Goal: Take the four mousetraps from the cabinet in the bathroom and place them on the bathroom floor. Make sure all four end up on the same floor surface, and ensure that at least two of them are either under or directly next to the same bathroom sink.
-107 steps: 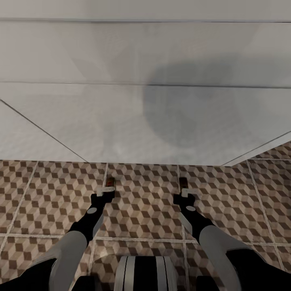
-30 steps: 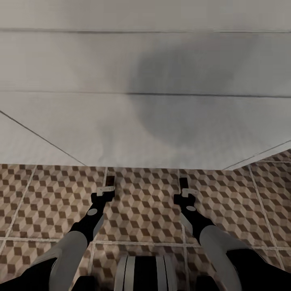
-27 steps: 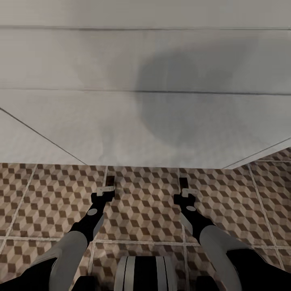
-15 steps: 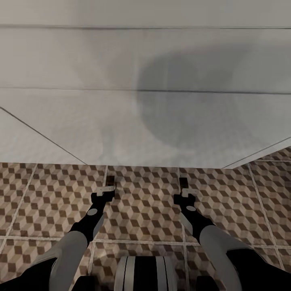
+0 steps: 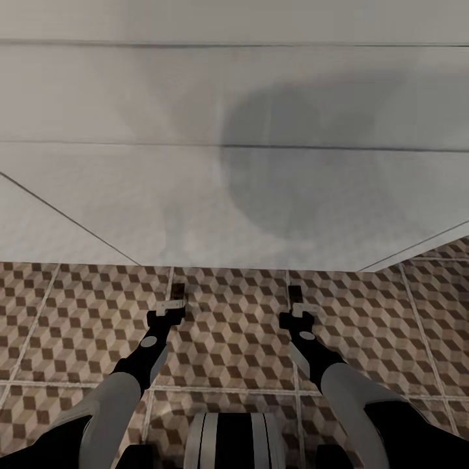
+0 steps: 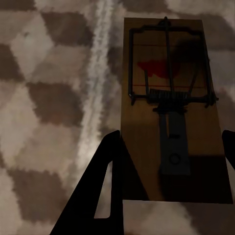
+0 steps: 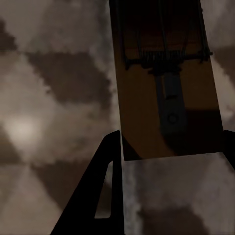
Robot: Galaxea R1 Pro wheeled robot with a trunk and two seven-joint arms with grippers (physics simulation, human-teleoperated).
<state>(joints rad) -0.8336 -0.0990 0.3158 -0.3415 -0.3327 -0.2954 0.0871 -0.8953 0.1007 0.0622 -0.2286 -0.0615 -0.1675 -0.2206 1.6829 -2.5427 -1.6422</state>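
Observation:
Two mousetraps show, one in each gripper, low over the bathroom floor [image 5: 234, 339] with its brown cube pattern. My left gripper [image 5: 173, 303] is shut on a dark-brown mousetrap [image 5: 178, 292]. In the left wrist view that mousetrap [image 6: 169, 112] lies flat between the black fingers [image 6: 105, 196], wire bar and red bait facing the camera. My right gripper [image 5: 296, 305] is shut on the other mousetrap [image 5: 294, 293], which in the right wrist view [image 7: 164, 83] fills the gap between the fingers [image 7: 98, 191]. Just beyond both traps rises a wide white flat-fronted body, probably the sink [image 5: 130, 215].
The white body spans the whole width ahead, and its lower edge meets the tiles close to the trap tips. My shadow falls on its right half. Patterned floor runs on to the left, to the right [image 5: 423, 306] and back toward my base [image 5: 234, 443].
The head view has shifted slightly since the earliest frame. Both arms and their traps have stayed in the same place over the last second.

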